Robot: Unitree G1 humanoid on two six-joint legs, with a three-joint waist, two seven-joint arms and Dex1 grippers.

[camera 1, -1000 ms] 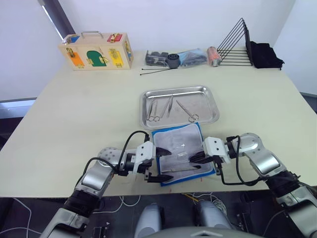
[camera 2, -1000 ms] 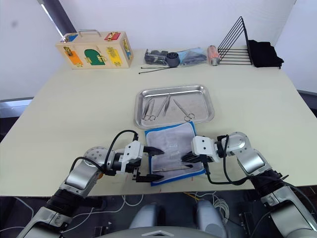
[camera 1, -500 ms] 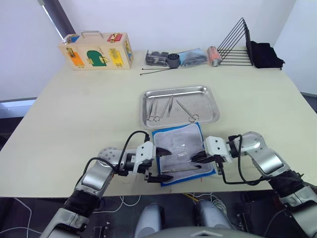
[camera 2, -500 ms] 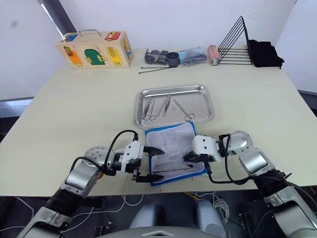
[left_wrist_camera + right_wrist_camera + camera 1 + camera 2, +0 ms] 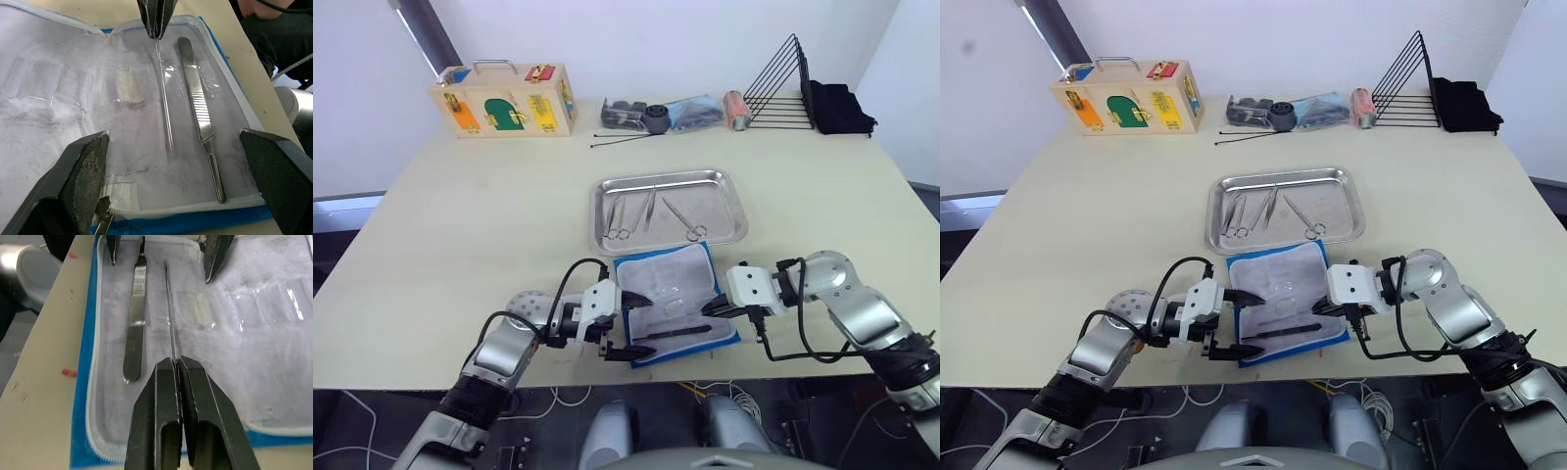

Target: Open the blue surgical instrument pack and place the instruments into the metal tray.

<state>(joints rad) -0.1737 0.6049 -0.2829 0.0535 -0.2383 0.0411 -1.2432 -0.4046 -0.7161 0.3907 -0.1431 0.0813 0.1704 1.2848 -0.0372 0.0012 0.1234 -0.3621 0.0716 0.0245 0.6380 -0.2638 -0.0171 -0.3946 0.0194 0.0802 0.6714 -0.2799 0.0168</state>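
While the blue surgical instrument pack (image 5: 674,304) lies open just beside the metal tray (image 5: 670,210), which already carries several instruments (image 5: 651,211), two remain. The right end effector (image 5: 176,363) pinches a thin probe (image 5: 164,98) on the lining beside a flat handle (image 5: 199,114); the left end effector (image 5: 628,325) stands wide at the pack's edge.
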